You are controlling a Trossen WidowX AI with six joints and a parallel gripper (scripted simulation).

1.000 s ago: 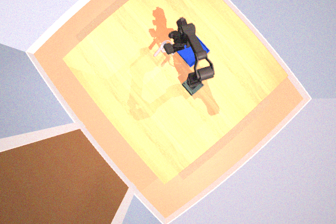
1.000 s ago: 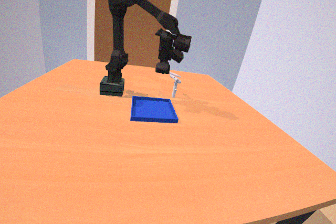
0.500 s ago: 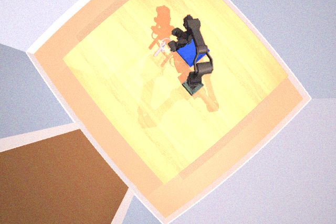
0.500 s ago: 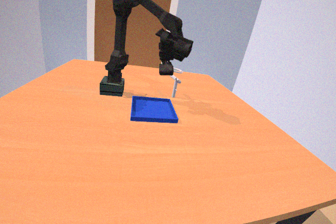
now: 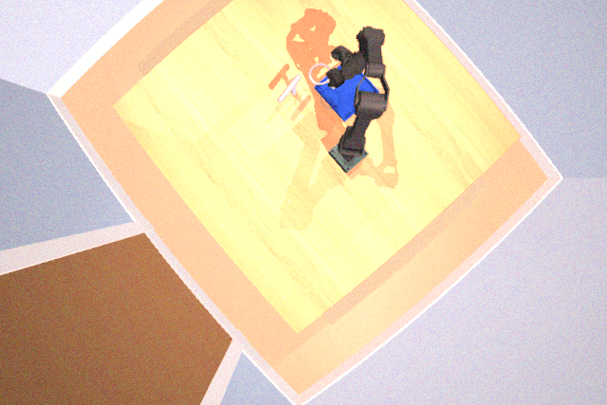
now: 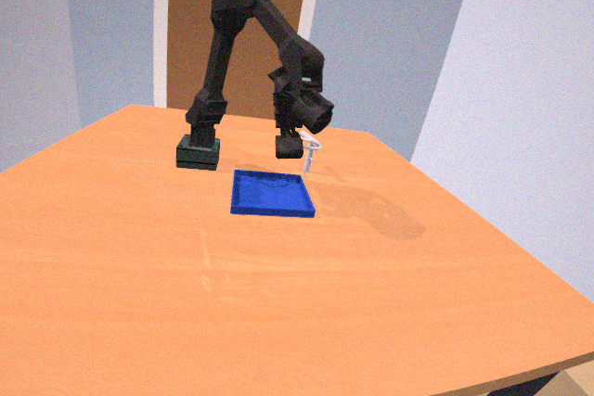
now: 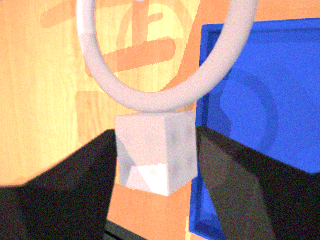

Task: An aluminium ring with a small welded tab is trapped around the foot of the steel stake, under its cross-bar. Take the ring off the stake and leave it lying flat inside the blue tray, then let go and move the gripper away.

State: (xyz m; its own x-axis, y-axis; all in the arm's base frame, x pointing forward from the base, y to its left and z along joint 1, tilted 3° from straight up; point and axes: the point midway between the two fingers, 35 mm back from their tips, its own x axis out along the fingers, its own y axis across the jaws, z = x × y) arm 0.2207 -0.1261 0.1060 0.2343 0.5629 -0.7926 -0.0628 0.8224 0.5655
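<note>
The pale ring (image 5: 310,73) (image 7: 155,103) hangs level above the table, clear of the stake, beside and partly over one edge of the blue tray (image 5: 331,105) (image 6: 273,212) (image 7: 300,55). My gripper (image 5: 332,81) (image 6: 289,156) (image 7: 156,136) is shut on the ring's block-shaped tab (image 7: 175,145), fingers on its two sides. The steel stake (image 5: 290,88) (image 6: 307,161) stands upright with its cross-bar on top, to the left of the ring in the top view. The ring is hard to make out in the exterior view. A shadow of the ring falls inside the tray.
The arm's dark base (image 5: 348,162) (image 6: 197,158) stands on the wooden table (image 5: 235,156) (image 6: 144,286), with the tray between it and the front in the exterior view. The arm arches over the tray in the top view. The tray has low walls all round.
</note>
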